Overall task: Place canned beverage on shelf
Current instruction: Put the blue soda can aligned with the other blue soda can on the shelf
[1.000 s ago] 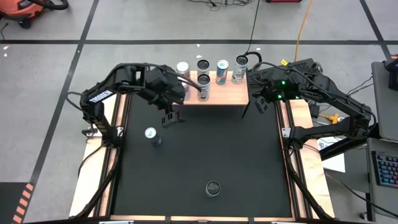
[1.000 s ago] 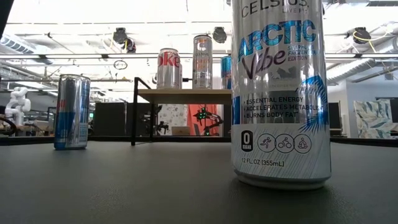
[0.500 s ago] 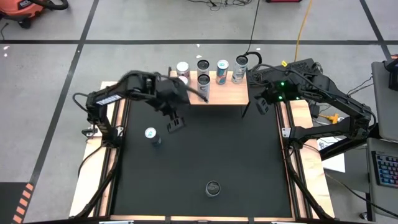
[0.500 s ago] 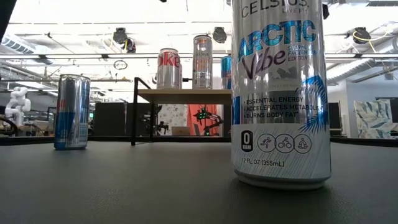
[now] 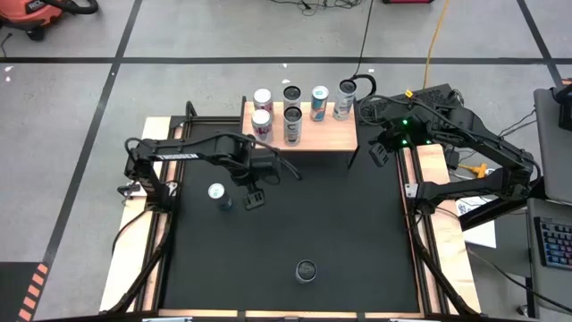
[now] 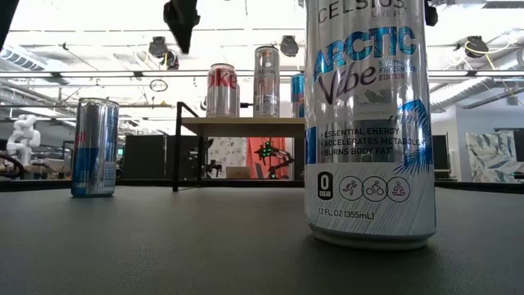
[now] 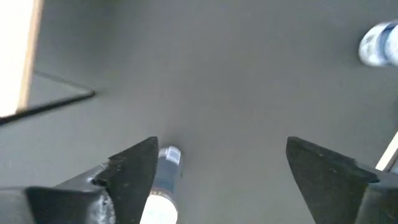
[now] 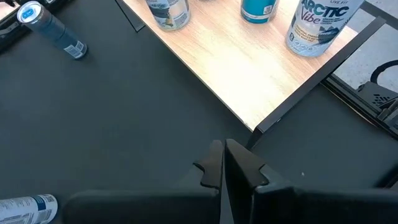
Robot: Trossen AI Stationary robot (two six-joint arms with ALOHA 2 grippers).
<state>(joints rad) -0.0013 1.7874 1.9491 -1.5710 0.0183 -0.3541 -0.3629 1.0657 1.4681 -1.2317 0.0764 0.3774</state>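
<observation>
worktop point(image 5: 340, 241): matte black
shelf point(image 5: 335, 134): light natural wood, thin black legs
nearest can point(image 6: 368, 123): white, blue lettering, blue feather-like pattern
slim can point(image 6: 94, 147): blue and silver
left tool point(image 7: 217, 171): dark
right tool point(image 8: 224, 163): black

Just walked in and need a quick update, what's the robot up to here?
It is stocking cans onto the small wooden shelf at the far edge of the table; six already stand there. The left gripper, fingers apart and empty, hangs over the black mat beside a blue can. Another can waits near the front. The right gripper is shut and parked by the shelf's right end.
</observation>
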